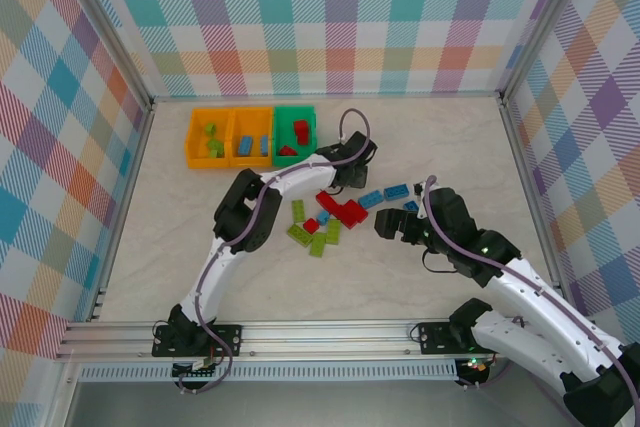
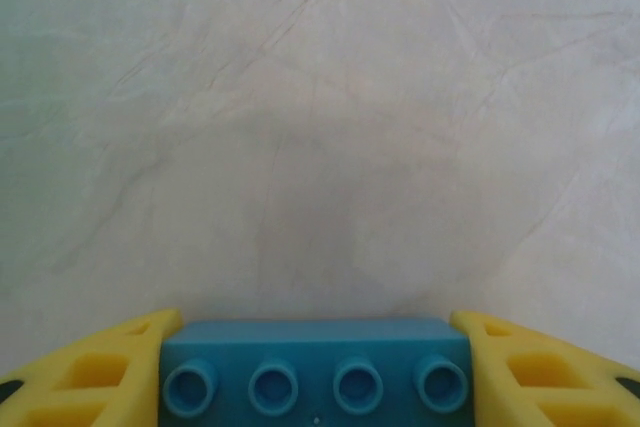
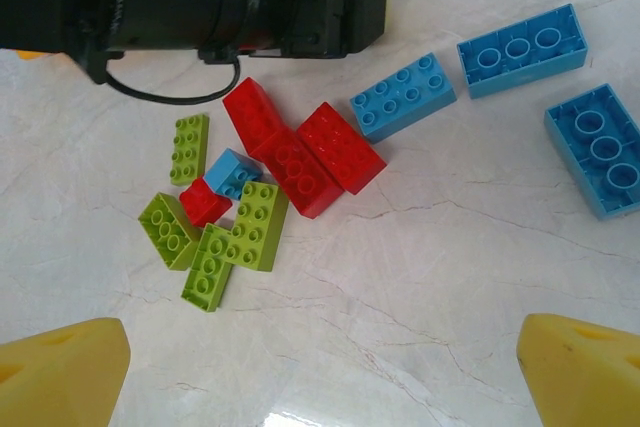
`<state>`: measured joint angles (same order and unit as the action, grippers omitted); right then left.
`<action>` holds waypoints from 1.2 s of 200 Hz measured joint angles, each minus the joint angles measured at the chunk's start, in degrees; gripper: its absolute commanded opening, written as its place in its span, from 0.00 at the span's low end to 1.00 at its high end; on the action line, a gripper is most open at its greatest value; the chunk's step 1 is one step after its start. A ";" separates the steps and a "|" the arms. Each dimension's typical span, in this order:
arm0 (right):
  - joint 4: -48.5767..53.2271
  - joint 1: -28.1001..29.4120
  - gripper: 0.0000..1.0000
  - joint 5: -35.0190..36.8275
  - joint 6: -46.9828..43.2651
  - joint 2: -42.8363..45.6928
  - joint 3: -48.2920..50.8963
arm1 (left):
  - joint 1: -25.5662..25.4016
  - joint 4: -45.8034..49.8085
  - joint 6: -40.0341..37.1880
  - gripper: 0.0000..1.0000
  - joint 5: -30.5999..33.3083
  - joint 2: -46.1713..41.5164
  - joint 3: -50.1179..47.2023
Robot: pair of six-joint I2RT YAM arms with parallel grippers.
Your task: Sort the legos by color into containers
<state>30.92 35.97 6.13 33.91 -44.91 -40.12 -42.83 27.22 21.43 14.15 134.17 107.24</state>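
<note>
Light blue lego (image 2: 315, 372) is sitting pinched in my left gripper (image 2: 315, 332) above bare table (image 2: 320, 97); my right gripper (image 3: 322, 352) is hanging spread; the hold is perhaps shallow, so the lego may be slipping out before reaching the middle orange container (image 1: 250, 111).

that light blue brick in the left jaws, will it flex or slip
Light blue studded plastic brick: probably rigid, since its edges look straight between the jaws of the left gripper. Likely light, as it fits within that gap. Its smooth sides might slip if the grip loosens.
</note>
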 measured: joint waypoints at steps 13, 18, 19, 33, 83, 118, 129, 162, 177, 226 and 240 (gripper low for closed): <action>0.00 0.00 1.00 -0.13 0.02 0.00 0.00 | 0.37 0.57 -0.02 0.45 0.04 -3.19 -2.16; 0.00 0.00 1.00 -0.15 0.00 0.00 0.00 | 0.48 0.83 -0.02 0.45 0.07 -4.50 -2.62; 0.00 0.00 1.00 -0.15 0.02 0.00 0.00 | 0.50 0.85 -0.02 0.45 0.07 -4.68 -2.67; -0.02 0.00 1.00 -0.15 0.00 0.02 0.00 | 1.40 1.11 -0.04 0.45 0.15 -9.25 -3.52; -0.17 0.00 1.00 -0.55 0.22 0.98 0.04 | 14.97 -1.29 0.00 0.44 3.63 -22.64 -3.98; -0.94 0.00 1.00 -0.81 0.42 1.53 0.07 | 24.50 -1.40 0.61 0.45 5.18 -21.18 -4.66; -1.09 0.00 1.00 -0.87 0.42 1.53 0.07 | 26.14 -0.74 1.03 0.45 5.22 -19.26 -4.24; -1.11 0.00 1.00 -1.25 0.57 1.75 0.07 | 29.44 1.84 1.68 0.52 2.47 -10.88 -0.35; -1.07 0.00 1.00 -1.22 0.85 2.14 0.07 | 30.05 3.10 1.68 0.66 1.38 -7.98 1.07; -1.36 0.00 1.00 -1.36 1.29 1.18 0.04 | 30.16 3.69 3.63 0.80 -3.06 -10.29 -1.18; -1.51 0.00 1.00 -1.90 1.29 -0.63 0.04 | 29.81 3.69 4.83 0.80 -4.48 -15.04 -5.38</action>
<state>29.41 35.97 4.23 35.20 -45.54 -40.07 -13.02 30.92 26.26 9.67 119.13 101.86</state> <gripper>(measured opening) 0.997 0.803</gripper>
